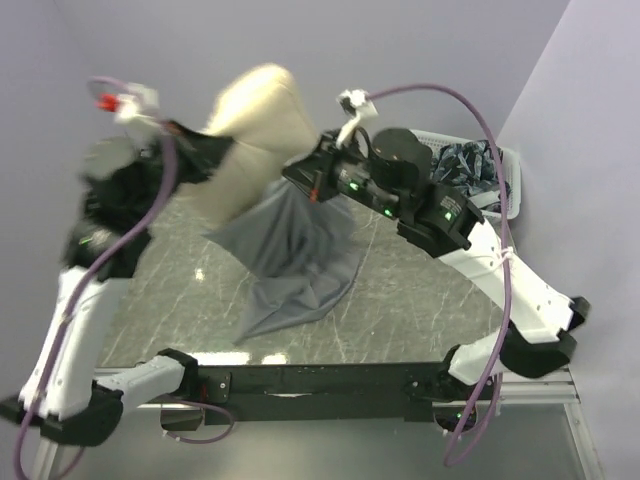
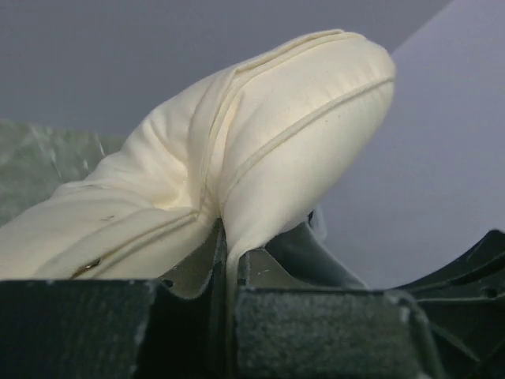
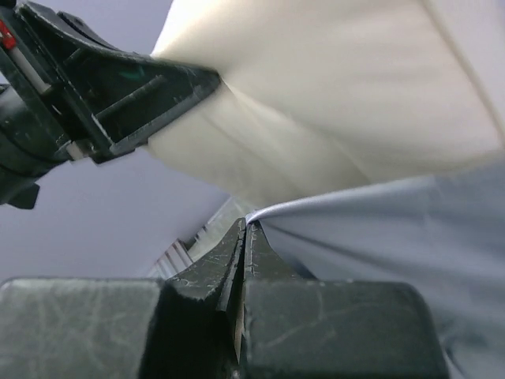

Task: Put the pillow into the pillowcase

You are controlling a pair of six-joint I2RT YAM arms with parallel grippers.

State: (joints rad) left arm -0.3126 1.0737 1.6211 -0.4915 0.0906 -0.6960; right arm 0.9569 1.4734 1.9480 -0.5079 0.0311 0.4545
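The cream pillow (image 1: 255, 130) is lifted above the table, its lower part inside the grey pillowcase (image 1: 300, 260), which hangs down and trails on the table. My left gripper (image 1: 215, 155) is shut on a pinched fold of the pillow (image 2: 260, 134); the cream fabric runs down between its jaws (image 2: 226, 260). My right gripper (image 1: 300, 178) is shut on the pillowcase's upper edge (image 3: 379, 229), with the grey cloth pinched at the fingertips (image 3: 246, 227). In the right wrist view the pillow (image 3: 331, 95) fills the top and the left gripper's finger (image 3: 118, 95) presses into it.
A white basket (image 1: 505, 165) holding dark patterned cloth stands at the back right of the marble table (image 1: 420, 300). Purple walls close in behind and on both sides. Purple cables loop above both arms.
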